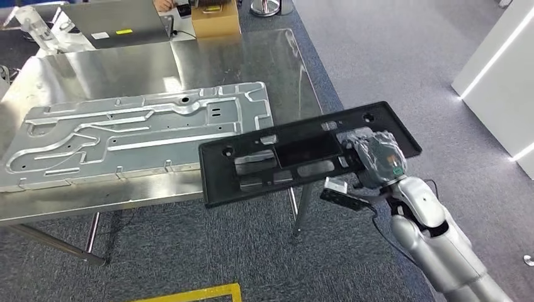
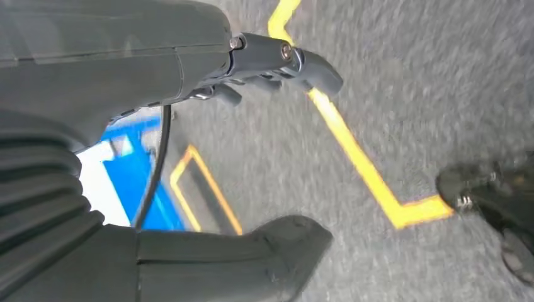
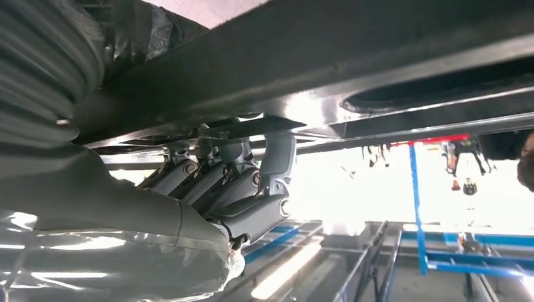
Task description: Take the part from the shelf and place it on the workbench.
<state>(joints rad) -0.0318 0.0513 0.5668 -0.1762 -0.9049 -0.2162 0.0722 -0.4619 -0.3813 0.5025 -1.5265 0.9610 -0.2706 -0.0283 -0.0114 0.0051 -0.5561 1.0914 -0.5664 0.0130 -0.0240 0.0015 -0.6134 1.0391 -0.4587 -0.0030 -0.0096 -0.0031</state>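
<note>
Head view looks down on workbench [image 1: 126, 69]; wrist views sit close behind hands.

The head view is bright and evenly lit from overhead; the steel workbench [image 1: 189, 63] throws soft white glare across its far half; a lit strip glows along the white wall [image 1: 497, 56] at the right; shadows under the bench are faint. The left wrist view is smeared with motion blur over the grey floor [image 2: 403, 94]. The right wrist view is backlit; the background burns out white while the black part [image 3: 352, 56] stays dark.
</note>
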